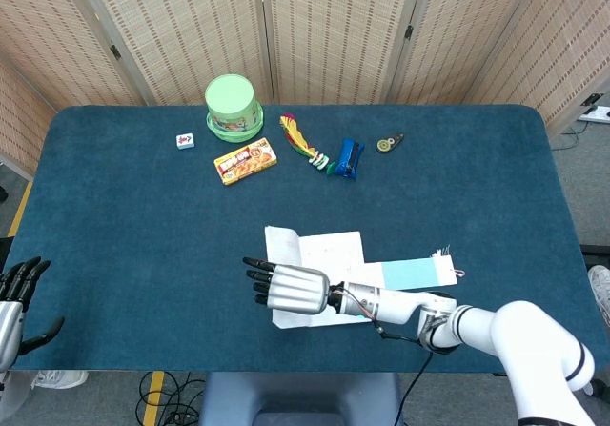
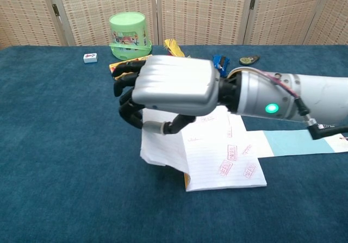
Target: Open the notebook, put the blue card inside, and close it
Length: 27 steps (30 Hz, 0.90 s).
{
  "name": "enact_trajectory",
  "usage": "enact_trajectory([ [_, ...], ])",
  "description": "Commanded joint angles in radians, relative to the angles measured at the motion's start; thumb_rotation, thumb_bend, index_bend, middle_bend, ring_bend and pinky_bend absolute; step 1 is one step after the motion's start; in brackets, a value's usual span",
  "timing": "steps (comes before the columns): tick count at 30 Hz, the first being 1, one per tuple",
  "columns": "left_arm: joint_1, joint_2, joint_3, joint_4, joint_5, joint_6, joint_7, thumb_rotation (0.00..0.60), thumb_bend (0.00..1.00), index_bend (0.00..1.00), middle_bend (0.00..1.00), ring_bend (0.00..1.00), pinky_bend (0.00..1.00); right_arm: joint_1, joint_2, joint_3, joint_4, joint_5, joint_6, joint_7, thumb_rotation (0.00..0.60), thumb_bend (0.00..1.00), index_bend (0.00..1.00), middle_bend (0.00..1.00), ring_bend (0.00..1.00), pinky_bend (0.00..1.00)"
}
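My right hand (image 2: 168, 88) held a page of the white lined paper notebook (image 2: 217, 159) (fingers curled); pale blue card (image 1: 416, 273) beside it.

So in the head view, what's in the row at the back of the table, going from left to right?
Small white tile with red marks → round green lidded tub → yellow snack box → red and yellow feathered toy → blue wrapped packet → small dark round tag.
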<state>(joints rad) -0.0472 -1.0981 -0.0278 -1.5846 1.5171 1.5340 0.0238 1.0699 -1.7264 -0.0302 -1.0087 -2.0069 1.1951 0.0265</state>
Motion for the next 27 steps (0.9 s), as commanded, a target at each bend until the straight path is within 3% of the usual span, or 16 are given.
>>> enact_trajectory([
  [1, 0.002, 0.001, 0.001, 0.002, -0.001, 0.001, -0.003, 0.600, 0.28, 0.12, 0.11, 0.11, 0.17, 0.052, -0.084, 0.015, 0.083, 0.008, -0.041, 0.048, 0.600, 0.46, 0.80, 0.49, 0.24, 0.13],
  [13, 0.016, 0.003, 0.007, 0.024, -0.010, 0.003, -0.026, 0.600, 0.28, 0.13, 0.11, 0.11, 0.17, 0.135, -0.298, 0.001, 0.311, 0.059, -0.161, 0.119, 0.600, 0.44, 0.78, 0.43, 0.24, 0.13],
  [16, 0.018, 0.002, 0.008, 0.029, -0.008, 0.004, -0.031, 0.600, 0.28, 0.13, 0.11, 0.11, 0.17, 0.133, -0.323, 0.008, 0.328, 0.086, -0.181, 0.101, 0.600, 0.34, 0.57, 0.33, 0.20, 0.13],
  [18, 0.019, 0.001, 0.007, 0.033, -0.010, 0.004, -0.034, 0.600, 0.28, 0.12, 0.11, 0.11, 0.17, 0.125, -0.329, 0.020, 0.322, 0.110, -0.187, 0.079, 0.600, 0.22, 0.31, 0.25, 0.14, 0.12],
  [21, 0.018, -0.001, 0.007, 0.036, -0.008, 0.004, -0.037, 0.600, 0.28, 0.13, 0.11, 0.11, 0.17, 0.112, -0.323, 0.042, 0.296, 0.147, -0.196, 0.029, 0.600, 0.10, 0.04, 0.14, 0.05, 0.08],
  [27, 0.018, -0.002, 0.007, 0.036, -0.001, 0.007, -0.040, 0.600, 0.28, 0.13, 0.11, 0.11, 0.17, 0.077, -0.260, 0.096, 0.166, 0.231, -0.224, -0.099, 0.600, 0.00, 0.00, 0.03, 0.00, 0.03],
])
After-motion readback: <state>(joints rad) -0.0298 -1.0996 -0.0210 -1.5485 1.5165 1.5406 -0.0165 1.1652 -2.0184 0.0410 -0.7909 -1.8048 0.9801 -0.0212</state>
